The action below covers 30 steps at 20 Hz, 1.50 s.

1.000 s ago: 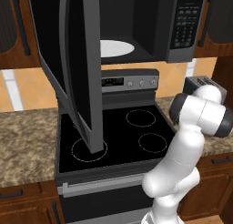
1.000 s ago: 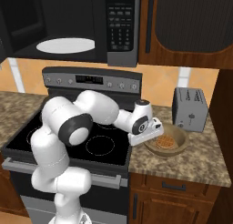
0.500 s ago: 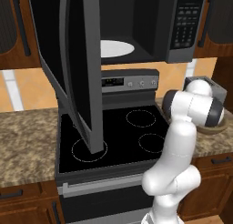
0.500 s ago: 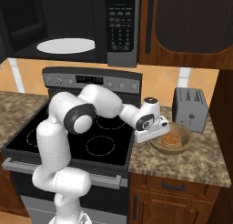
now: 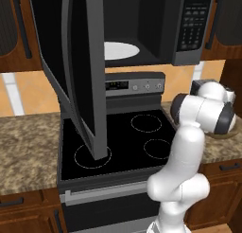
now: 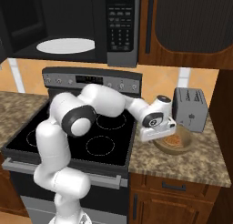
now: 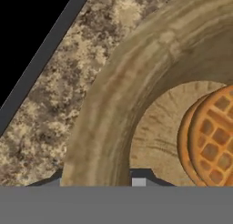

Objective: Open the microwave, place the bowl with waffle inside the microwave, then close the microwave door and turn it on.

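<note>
Left to right in the left base view: the microwave door stands swung wide open, hanging out over the black stove top; behind it the microwave cavity is exposed, with the white round plate lying inside and the keypad column at its right. In the right base view my arm reaches rightward from the stove to the speckled counter, where the bowl sits just in front of the grey toaster, a waffle lying in its hollow. My gripper is lowered onto the bowl's near left rim. In the hand view the tan rim runs between my fingertips; I cannot tell whether my jaws are pinching it or merely straddling it
</note>
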Motion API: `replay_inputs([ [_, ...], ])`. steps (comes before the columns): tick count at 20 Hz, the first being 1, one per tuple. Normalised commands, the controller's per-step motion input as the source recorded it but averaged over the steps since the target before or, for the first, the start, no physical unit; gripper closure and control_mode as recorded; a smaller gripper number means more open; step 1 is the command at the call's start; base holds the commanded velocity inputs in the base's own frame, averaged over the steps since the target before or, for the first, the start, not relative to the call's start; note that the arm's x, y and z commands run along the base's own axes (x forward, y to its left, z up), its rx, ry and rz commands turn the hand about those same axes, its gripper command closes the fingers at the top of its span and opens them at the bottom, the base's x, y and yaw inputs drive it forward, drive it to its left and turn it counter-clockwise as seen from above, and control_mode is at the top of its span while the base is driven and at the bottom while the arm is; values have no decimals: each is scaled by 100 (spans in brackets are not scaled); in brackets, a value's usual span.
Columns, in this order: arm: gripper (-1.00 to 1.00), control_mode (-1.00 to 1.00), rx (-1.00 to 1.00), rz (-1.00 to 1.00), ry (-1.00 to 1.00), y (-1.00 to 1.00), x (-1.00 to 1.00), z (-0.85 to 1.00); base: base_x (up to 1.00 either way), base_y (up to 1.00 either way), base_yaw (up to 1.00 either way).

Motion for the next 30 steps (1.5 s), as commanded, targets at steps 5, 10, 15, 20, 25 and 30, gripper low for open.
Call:
replay_inputs([
  [5, 100, -100, -14, 4, -18, 8, -99, 38, 0, 0, 0],
  [10, 100, -100, -27, 8, -22, 25, -99, 62, 0, 0, 0],
  [15, 100, -100, -20, 19, -14, 32, -99, 91, 0, 0, 0],
  [20, 100, -100, -13, 33, -21, 37, -100, 86, 0, 0, 0],
  [25, 100, -100, -23, 47, -2, 46, -100, 78, 0, 0, 0],
  [30, 100, -100, -45, 48, 0, 61, -100, 64, 0, 0, 0],
])
